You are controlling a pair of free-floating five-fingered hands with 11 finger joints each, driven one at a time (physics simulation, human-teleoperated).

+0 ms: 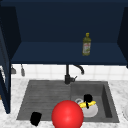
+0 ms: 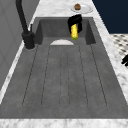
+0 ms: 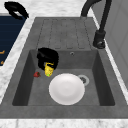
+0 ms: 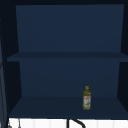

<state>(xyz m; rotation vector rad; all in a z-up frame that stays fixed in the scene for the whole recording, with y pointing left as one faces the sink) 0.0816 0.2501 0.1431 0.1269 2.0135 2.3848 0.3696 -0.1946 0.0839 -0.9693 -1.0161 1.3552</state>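
Nearest you, 1 red ball shows large in front of the camera. Your right hand has its fingers clamped on the corn cob, held above the white plate in the basin. Your left hand hovers at the front-left rim; you cannot tell its finger state.

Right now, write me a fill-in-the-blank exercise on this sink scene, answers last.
1. The right hand is shut on a yellow ____.
2. Under that hand, in the basin, lies a white ____.
3. On the cabinet shelf stands an olive-green ____.
4. The left hand hovers at the sink's ____ edge.

Missing words: corn cob; plate; bottle; front
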